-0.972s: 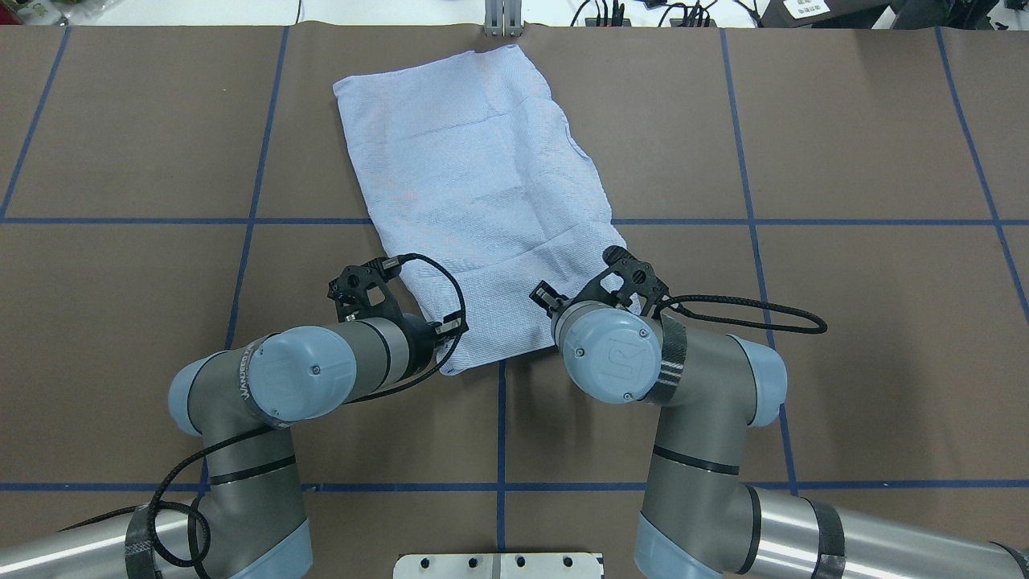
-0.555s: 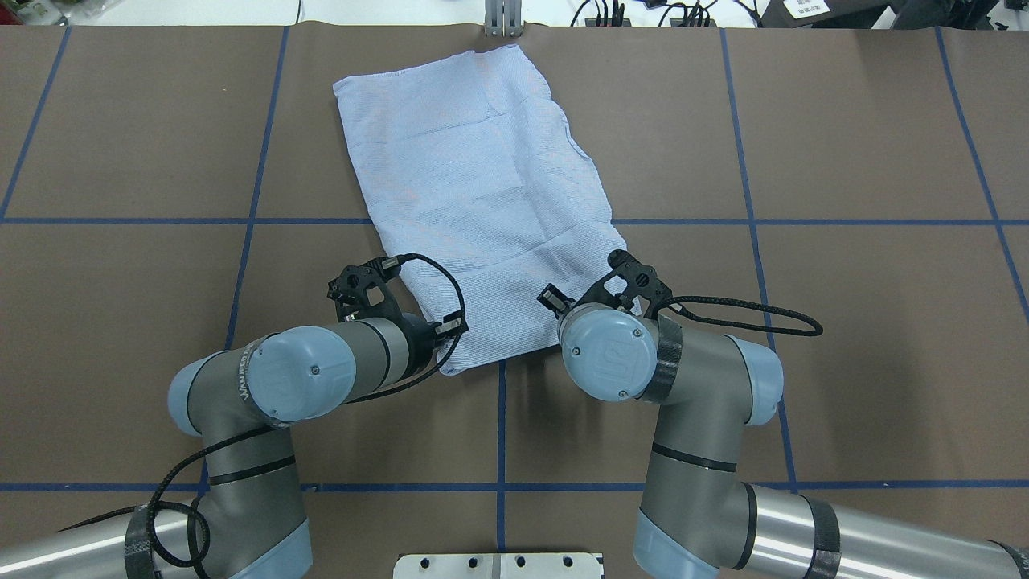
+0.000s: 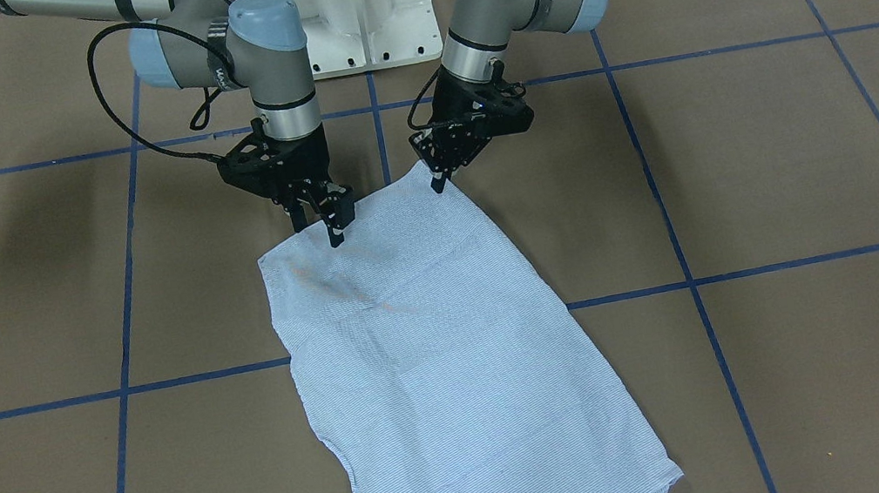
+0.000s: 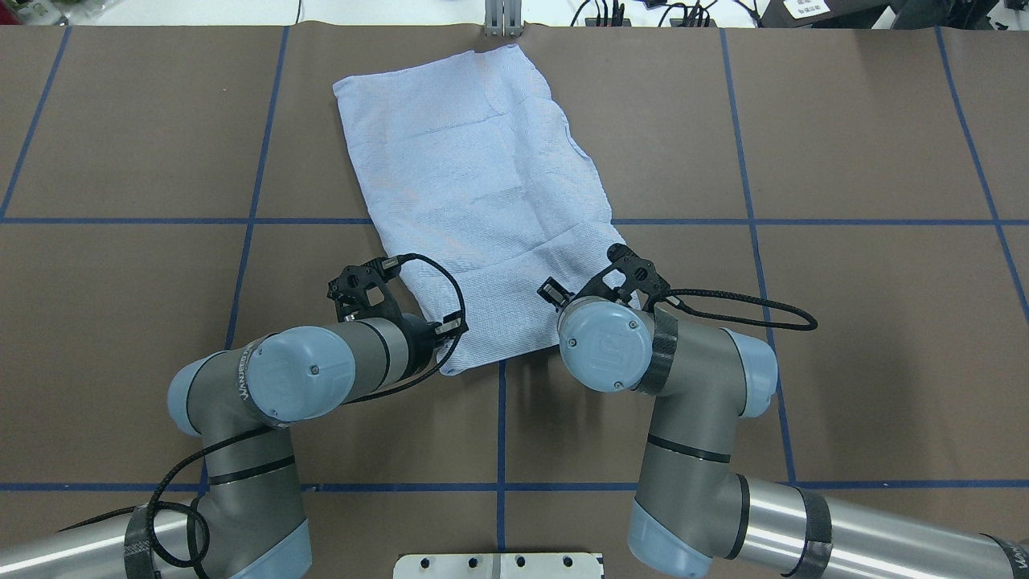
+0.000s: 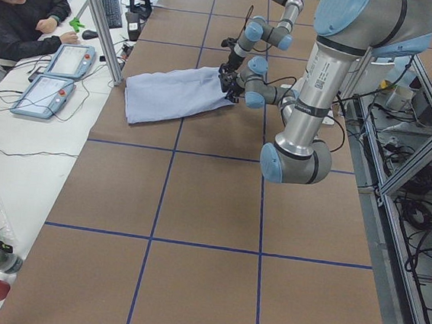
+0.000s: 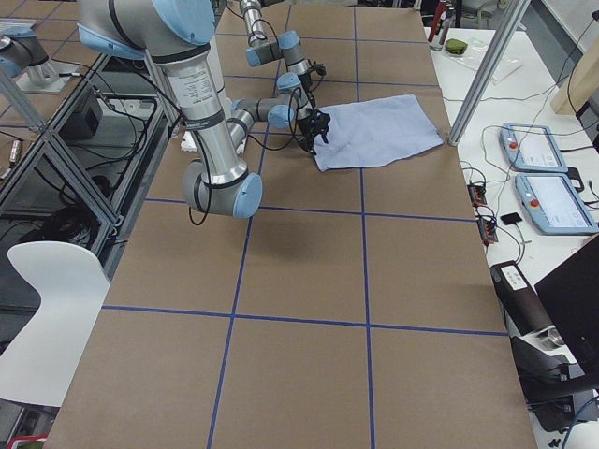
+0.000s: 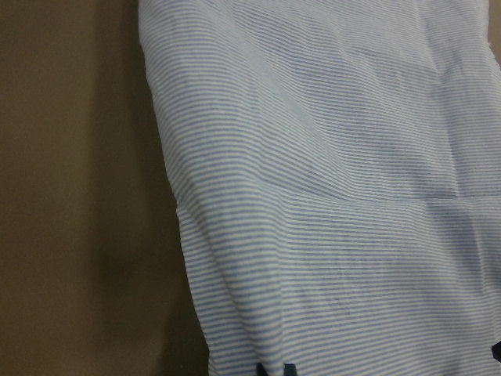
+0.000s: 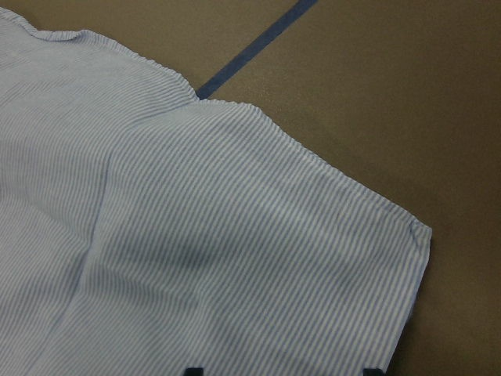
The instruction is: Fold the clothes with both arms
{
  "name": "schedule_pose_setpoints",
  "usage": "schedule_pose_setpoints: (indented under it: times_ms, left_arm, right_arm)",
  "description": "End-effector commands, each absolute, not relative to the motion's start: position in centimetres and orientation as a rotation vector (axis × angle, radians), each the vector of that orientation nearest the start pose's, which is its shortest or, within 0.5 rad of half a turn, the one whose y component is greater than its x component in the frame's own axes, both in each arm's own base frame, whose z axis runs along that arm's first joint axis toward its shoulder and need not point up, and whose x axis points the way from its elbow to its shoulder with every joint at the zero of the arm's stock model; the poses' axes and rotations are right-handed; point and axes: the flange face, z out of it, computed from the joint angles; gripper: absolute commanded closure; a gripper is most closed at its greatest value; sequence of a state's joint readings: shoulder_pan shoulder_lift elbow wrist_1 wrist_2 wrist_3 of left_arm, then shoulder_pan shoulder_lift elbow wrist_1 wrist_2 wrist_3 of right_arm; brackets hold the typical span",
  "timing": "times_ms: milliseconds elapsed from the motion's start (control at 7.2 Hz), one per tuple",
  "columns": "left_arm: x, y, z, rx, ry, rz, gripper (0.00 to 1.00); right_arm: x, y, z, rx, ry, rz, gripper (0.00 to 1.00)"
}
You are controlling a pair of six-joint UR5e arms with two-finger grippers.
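The striped light blue shirt [image 4: 474, 185] lies folded into a long flat rectangle on the brown table, slanting away from me; it also shows in the front view [image 3: 441, 370]. My left gripper [image 3: 438, 183] points down at the shirt's near left corner, jaws shut, with fabric [image 7: 329, 196] filling its wrist view. My right gripper [image 3: 318, 229] hangs open just over the near right corner [image 8: 407, 227], holding nothing. In the overhead view both sets of fingers are hidden under the wrists. Collar, buttons and label are hidden.
The white pedestal base [image 3: 364, 20] stands behind the arms. Blue tape lines [image 4: 500, 426] grid the brown table. A metal post [image 4: 502, 20] stands at the far edge. An operator [image 5: 20, 13] sits at a side desk with teach pendants [image 5: 65, 59].
My right arm's wrist has shifted slightly toward the shirt's near right corner. The left arm and the shirt have not moved.
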State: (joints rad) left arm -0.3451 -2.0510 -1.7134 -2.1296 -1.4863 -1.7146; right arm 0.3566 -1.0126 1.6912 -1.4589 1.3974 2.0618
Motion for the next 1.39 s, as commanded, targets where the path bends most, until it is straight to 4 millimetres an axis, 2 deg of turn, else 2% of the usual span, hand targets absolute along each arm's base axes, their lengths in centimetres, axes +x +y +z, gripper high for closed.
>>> schedule_pose_setpoints:
  times_ms: [0, 694, 972, 1249]
  left_arm:
    - [55.9, -35.1, 25.6, 0.194, 1.181, -0.478, 1.0]
    - [55.9, -35.1, 25.5, 0.194, 1.183, -0.478, 1.0]
    - [55.8, -35.1, 25.4, 0.195, 1.186, -0.476, 1.0]
    - [55.7, -35.1, 25.4, 0.195, 1.186, -0.476, 1.0]
  right_arm:
    - [-57.8, -37.5, 27.8, 0.114, -0.814, 0.872, 0.26]
    - [-58.5, -37.8, 28.0, 0.116, -0.804, 0.877, 0.26]
    - [-59.7, -38.3, 27.7, 0.119, -0.8, 0.884, 0.26]
    - [-60.1, -38.5, 27.4, 0.118, -0.803, 0.887, 0.29]
